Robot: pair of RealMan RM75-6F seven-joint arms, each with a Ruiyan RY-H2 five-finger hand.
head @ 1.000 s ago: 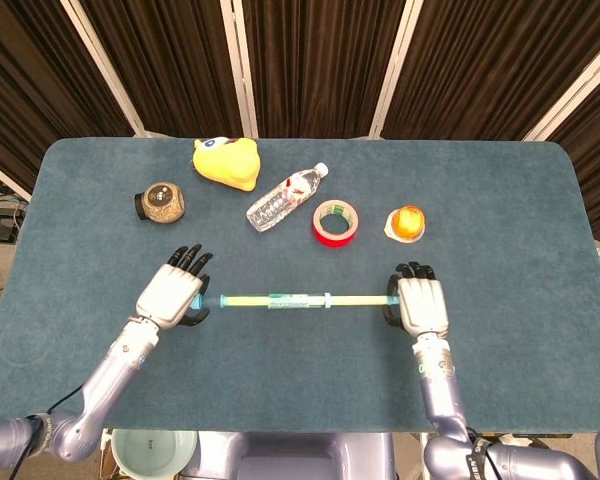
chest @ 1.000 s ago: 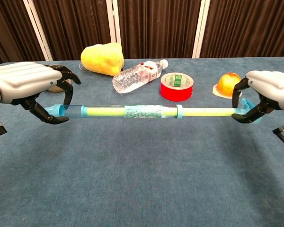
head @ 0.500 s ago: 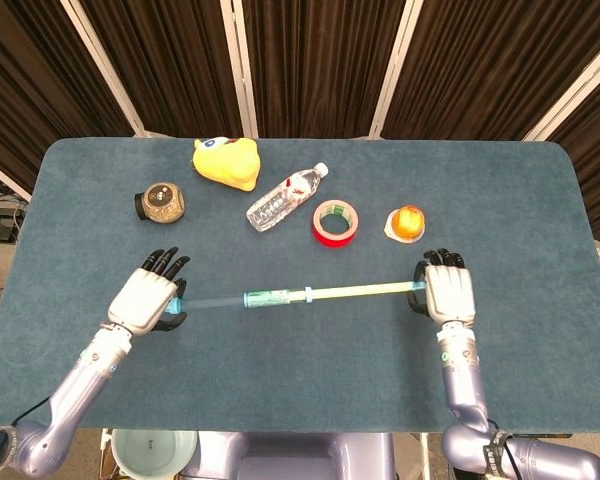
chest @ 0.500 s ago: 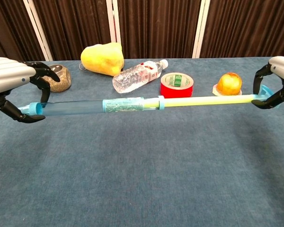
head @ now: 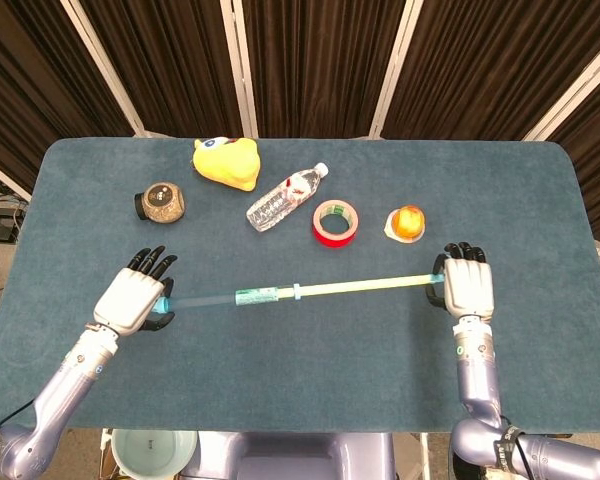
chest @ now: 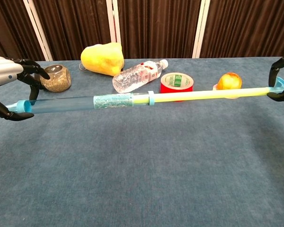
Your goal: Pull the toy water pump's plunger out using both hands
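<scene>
Head view: left of the red tape roll (head: 336,222), the left hand (head: 132,301) clamps the toy water pump (head: 230,297) by its blue barrel end, anchoring it above the table (head: 300,400). Right of the roll, the right hand (head: 466,289) grips the yellow plunger (head: 365,286) handle, drawn far out. Chest view crops both hands; the plunger's inner end is hard to make out.

Toy water pump (head: 250,296) — clear blue barrel, yellow plunger (head: 365,287) drawn far out — held horizontal above the table.
</scene>
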